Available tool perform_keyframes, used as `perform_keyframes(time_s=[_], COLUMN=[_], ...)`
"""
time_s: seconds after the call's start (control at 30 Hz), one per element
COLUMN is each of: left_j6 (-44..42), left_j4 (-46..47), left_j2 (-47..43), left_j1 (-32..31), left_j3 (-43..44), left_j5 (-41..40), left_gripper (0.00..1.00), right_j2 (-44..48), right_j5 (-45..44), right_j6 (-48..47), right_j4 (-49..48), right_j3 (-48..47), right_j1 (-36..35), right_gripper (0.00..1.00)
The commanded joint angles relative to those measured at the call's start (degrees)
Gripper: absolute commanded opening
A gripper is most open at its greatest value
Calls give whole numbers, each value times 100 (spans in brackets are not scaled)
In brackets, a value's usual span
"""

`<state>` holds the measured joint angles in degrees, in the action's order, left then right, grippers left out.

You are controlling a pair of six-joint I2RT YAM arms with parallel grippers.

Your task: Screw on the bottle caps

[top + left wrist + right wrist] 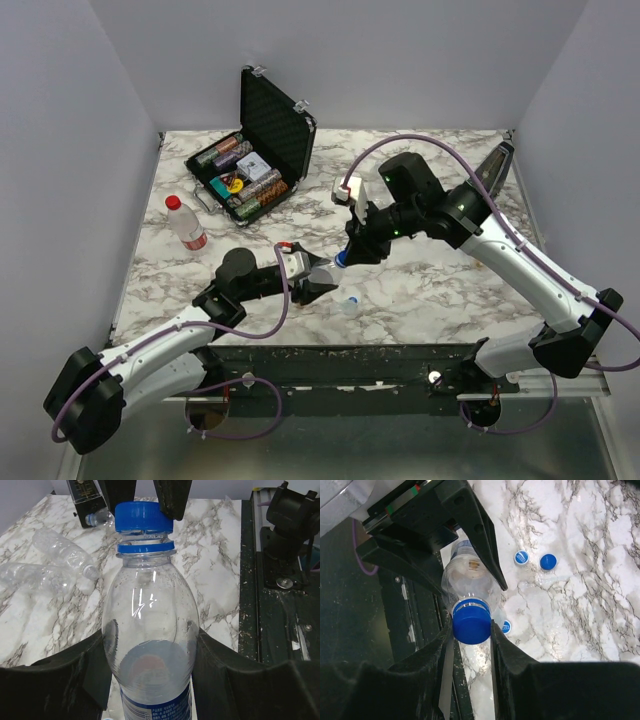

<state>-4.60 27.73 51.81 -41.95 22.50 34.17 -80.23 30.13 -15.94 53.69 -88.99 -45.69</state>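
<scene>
Far to my left, a red-capped bottle (187, 226) stands on the marble table (450, 290), well apart from both of my arms. Behind it the poker-chip case (278, 125) lies open, its chips too small to read. Nearer in, the left wrist view shows crumpled clear bottles (60, 547) lying on their sides. I cannot tell whether their necks carry caps, and from above I can barely find them. My left gripper (318, 280) is clamped around the blue-labelled bottle (150, 630), one finger pressed to each side of its body. The label and base are cut off at the bottom of that view, so I cannot see whether the bottle rests on the table. From overhead my two grippers cover nearly all of it. On its neck sits the blue cap (144, 517), with a strip of clear thread showing between it and the blue collar ring. How far it is seated I cannot judge. My right gripper (471, 624) is closed on that cap, a finger touching each side of it. Further right, three loose blue caps (548, 561) lie on the marble, two of them side by side and the third half hidden behind my right finger.
</scene>
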Motion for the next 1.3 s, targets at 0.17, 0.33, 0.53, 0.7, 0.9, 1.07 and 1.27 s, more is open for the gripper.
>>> perform_keyframes(time_s=[0.17,0.33,0.53,0.7,0.9,1.07,1.27], left_j6=[231,345,978,1461,1831,2042,2104], left_j4=[910,796,1779,2438,3071,3441,3547], left_j2=[145,189,189,321,268,198,119], left_j1=[-32,-23,29,29,73,126,135], left_j3=[545,624,343,255,79,26,-9], left_j5=[1082,1092,924,1205,1188,1188,1206], left_gripper=[0,0,0,0,0,0,0], right_j2=[-134,-186,-108,24,77,174,253], right_j5=[634,740,854,1144,1241,1548,1566], right_j6=[-901,-1060,-1016,-1218,-1332,-1324,-1122], right_j4=[361,396,212,54,-122,-280,-544], right_j3=[14,-4,250,487,602,637,734], right_j1=[-115,-115,-115,-115,-107,-107,-89], right_gripper=[23,23,23,23,23,23,22])
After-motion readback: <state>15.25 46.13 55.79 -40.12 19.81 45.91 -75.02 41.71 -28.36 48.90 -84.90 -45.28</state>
